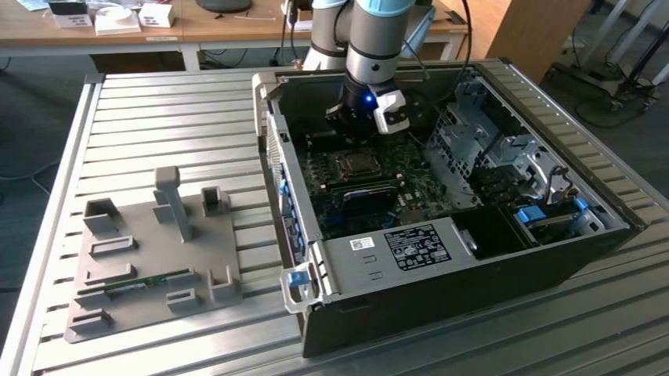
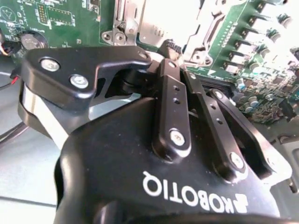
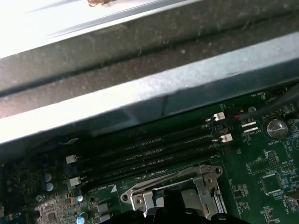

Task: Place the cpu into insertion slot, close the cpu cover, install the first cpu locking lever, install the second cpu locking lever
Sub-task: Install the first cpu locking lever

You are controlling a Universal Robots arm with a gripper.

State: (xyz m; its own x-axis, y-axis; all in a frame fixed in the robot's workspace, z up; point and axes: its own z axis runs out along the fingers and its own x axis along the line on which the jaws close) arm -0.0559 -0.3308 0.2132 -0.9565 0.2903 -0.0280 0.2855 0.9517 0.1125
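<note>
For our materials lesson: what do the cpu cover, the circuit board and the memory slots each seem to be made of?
The cpu cover looks like thin bare metal: silvery, with bright glints. The circuit board looks like green lacquered laminate with fine pale print. The memory slots seem matt black plastic with pale end clips. The gripper is close above the cover.

The arm (image 1: pixel 374 35) comes straight down from the top of the exterior view, wrist pointing down with a blue light glowing on it. The gripper (image 2: pixel 174 51) hangs low, and in the second wrist view its black fingers (image 2: pixel 172 93) are pinched close together at the tips.
</note>
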